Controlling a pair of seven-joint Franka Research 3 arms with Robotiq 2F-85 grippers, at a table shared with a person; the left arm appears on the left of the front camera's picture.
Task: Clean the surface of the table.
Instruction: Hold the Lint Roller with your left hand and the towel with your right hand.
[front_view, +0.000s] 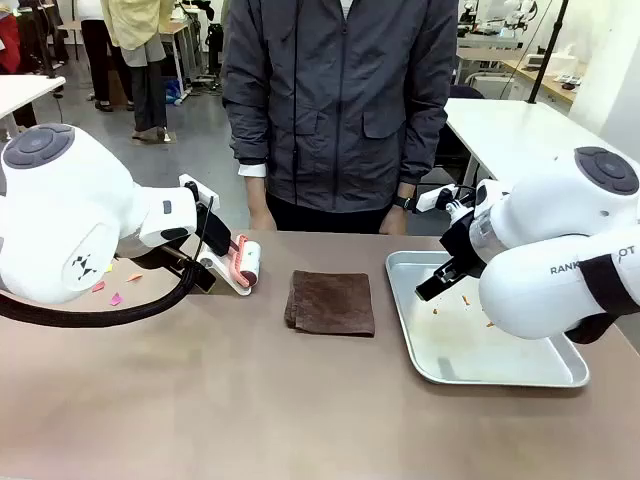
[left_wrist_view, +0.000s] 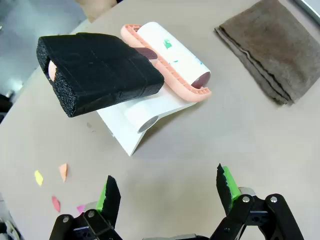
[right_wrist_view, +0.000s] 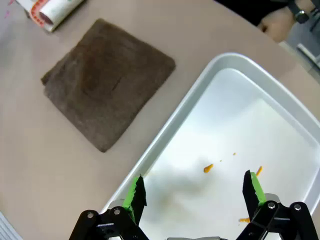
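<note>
On the worktop (front_view: 250, 420), centre: a brown cloth (front_view: 331, 302) is laid flat and folded, between the lint roller and the tray.
Worktop surface: brownish-tan and matte. It is spread beneath both arms and carries everything listed below.
Lint roller (left_wrist_view: 172, 57): a white roll is set in a pink frame with a black foam handle. It is propped on a white stand (left_wrist_view: 132, 125), left of the cloth and apart from it.
Tray (right_wrist_view: 200, 90): silver, placed on the right side of the worktop, near the cloth but not touching it. A few orange crumbs (right_wrist_view: 208, 168) are scattered inside.
Paper scraps (left_wrist_view: 62, 171): small pink, orange and yellow bits are strewn on the worktop at the left, near the stand.
Left gripper (left_wrist_view: 166, 182): released, jaws spread wide, nothing grasped. It is poised above bare worktop just short of the stand.
Right gripper (right_wrist_view: 194, 182): released, jaws spread wide, nothing grasped. It is held over the tray, one finger above the rim on the cloth's side.
Person (front_view: 340, 100): seen standing at the far edge in a dark grey jacket.
</note>
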